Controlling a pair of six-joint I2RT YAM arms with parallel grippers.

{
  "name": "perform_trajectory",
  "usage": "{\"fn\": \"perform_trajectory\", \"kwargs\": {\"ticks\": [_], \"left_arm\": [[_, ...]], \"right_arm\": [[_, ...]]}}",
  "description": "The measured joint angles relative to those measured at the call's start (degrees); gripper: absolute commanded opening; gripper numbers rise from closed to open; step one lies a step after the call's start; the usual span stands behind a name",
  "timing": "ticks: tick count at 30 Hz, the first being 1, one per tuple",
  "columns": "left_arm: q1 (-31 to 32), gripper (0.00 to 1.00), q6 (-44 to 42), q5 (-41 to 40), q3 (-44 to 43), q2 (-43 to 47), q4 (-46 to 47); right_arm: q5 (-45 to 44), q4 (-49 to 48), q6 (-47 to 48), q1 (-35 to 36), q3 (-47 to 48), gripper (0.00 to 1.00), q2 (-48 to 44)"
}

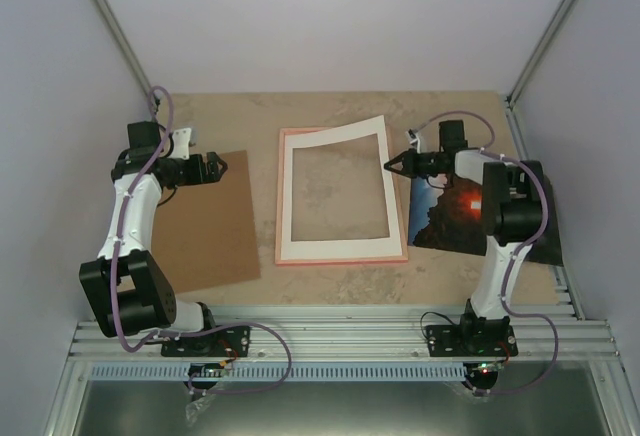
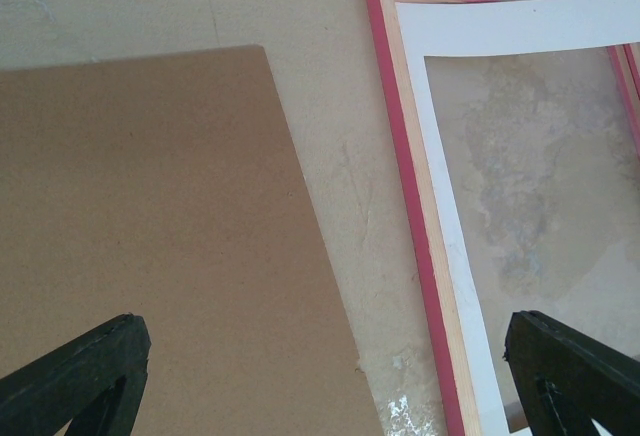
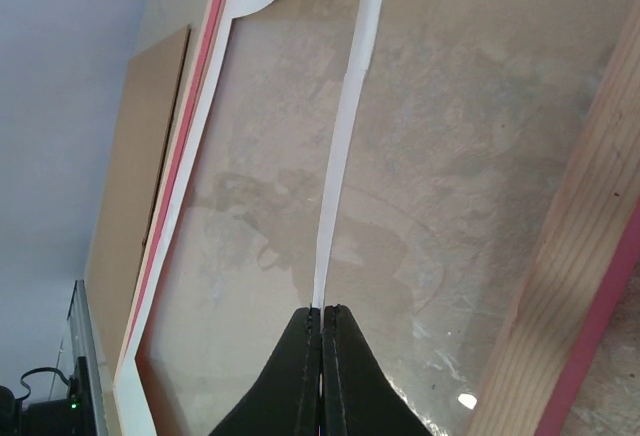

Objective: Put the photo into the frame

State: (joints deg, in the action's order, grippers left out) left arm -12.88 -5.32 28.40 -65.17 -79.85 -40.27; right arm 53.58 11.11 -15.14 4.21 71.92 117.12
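The pink frame (image 1: 341,258) lies flat at the table's middle, with a white mat (image 1: 335,143) in it. The mat's right side is raised and skewed. My right gripper (image 1: 390,166) is shut on that right edge; the right wrist view shows the jaws (image 3: 322,311) pinching the thin white strip (image 3: 345,136) above the frame's glass. The photo (image 1: 450,221), dark with an orange-red sun, lies right of the frame, partly hidden by the right arm. My left gripper (image 1: 222,166) is open and empty above the right edge of the brown board (image 1: 205,226). Its fingers (image 2: 90,366) are both high above the board (image 2: 150,216), left of the frame.
The brown backing board lies left of the frame with a narrow strip of bare table between them. Grey walls close in the left, back and right. A metal rail runs along the near edge by the arm bases.
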Motion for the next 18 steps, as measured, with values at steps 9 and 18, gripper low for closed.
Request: {"fn": "perform_trajectory", "kwargs": {"ticks": [9,18], "left_arm": [[0.0,0.99,-0.1,0.0,0.0,0.0,0.0],[0.9,1.0,-0.5,0.0,0.8,0.0,0.3]], "right_arm": [[0.0,-0.6,1.3,-0.4,-0.1,0.01,-1.3],[0.2,-2.6,0.5,-0.3,-1.5,0.01,-1.1]]}}
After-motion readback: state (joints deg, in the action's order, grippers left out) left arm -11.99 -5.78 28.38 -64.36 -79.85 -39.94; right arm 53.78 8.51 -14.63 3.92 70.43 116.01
